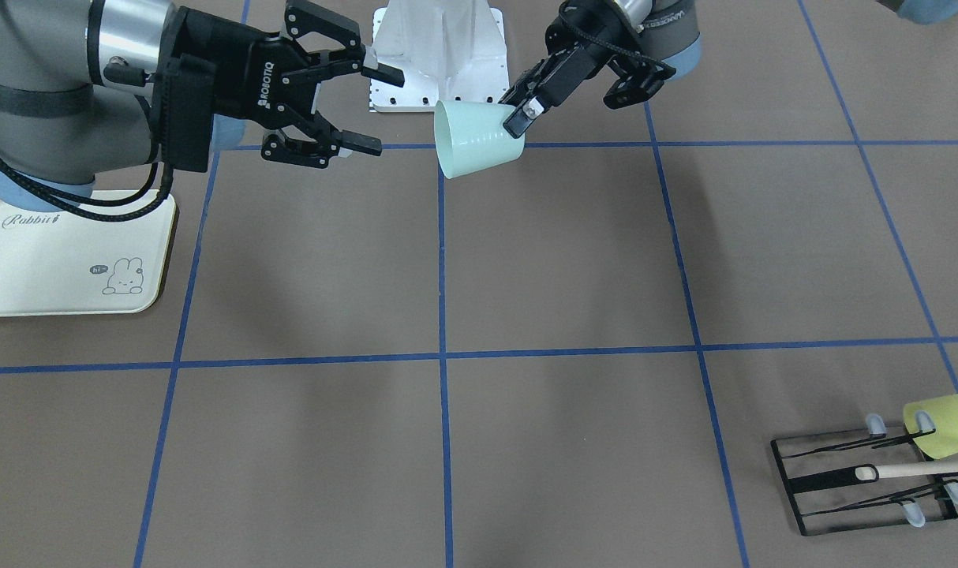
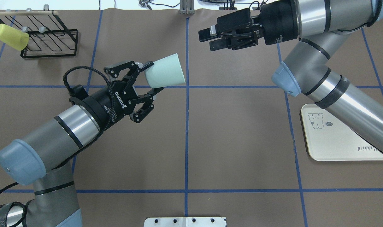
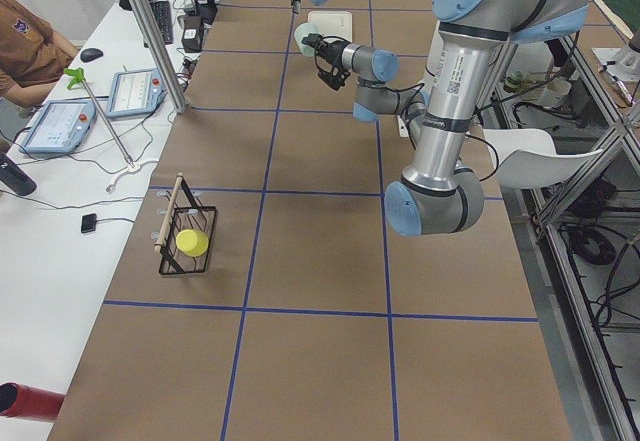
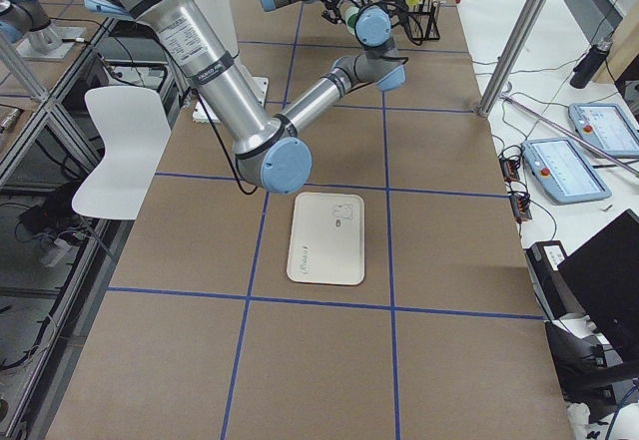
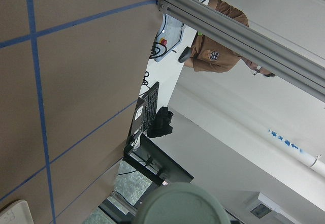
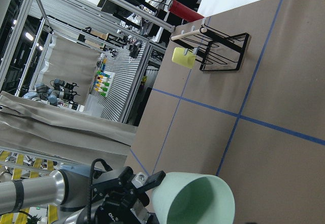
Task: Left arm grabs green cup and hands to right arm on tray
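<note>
Nearest the robot's base, the cream rectangular tray [image 2: 336, 145] with the rabbit drawing lies on the brown table [image 2: 235, 132], under the silver-tube right arm [image 2: 336, 91]. Nothing stands on the tray.

Further out, the silver-tube left arm [image 2: 68, 129] reaches toward the table's middle. Its black left gripper [image 2: 153, 77] is clamped on the narrow bottom end of the small pale mint-green plastic cup [image 2: 166, 72]. The cup is held on its side, above the table as far as the shadows and side views suggest, with its open mouth toward the other arm.

Beyond that, the black right gripper [image 2: 209, 39] has its jaws spread and holds nothing. It faces the cup's mouth from near but does not touch it.

At the far edge, a black wire rack [image 2: 49, 56] carries a yellow-green cup [image 2: 11, 37].

By my reading, the pick-up is done and the cup is offered for transfer. The hand-over itself is not yet made: the right jaws must close on the cup, the left must let go, and the cup must then go to the tray.
</note>
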`<action>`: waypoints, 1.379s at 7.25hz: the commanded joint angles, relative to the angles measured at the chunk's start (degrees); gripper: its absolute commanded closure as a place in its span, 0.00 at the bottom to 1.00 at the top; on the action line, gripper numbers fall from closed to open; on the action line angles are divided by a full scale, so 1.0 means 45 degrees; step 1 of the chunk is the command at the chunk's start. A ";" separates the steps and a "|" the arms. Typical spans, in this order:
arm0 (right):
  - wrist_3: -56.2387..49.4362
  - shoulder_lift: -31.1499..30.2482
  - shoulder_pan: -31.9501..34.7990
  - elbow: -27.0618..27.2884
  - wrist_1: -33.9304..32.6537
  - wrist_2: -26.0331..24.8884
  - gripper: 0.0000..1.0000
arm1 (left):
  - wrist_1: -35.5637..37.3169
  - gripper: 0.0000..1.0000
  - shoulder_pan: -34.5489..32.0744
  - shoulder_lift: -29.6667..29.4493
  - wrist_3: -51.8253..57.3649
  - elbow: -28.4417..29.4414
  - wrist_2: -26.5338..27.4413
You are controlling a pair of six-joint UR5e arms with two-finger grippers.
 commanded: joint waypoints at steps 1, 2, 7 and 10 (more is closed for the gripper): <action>0.0000 0.0217 -0.0292 -0.0172 -0.0094 -0.0363 0.23 | -0.0004 0.80 0.0039 0.0004 0.0008 0.0018 0.0000; 0.0000 0.0296 -0.0292 -0.0270 -0.0095 -0.0440 0.23 | -0.0004 0.80 0.0136 0.0004 0.0008 0.0018 0.0000; 0.0000 0.0687 -0.0662 -0.0681 -0.0445 -0.0753 0.24 | -0.0004 0.80 0.0254 -0.0016 0.0008 0.0038 0.0000; 0.0000 0.0707 -0.0995 -0.0797 -0.0524 -0.0910 0.26 | -0.0004 0.80 0.0254 -0.0016 0.0008 -0.0001 0.0000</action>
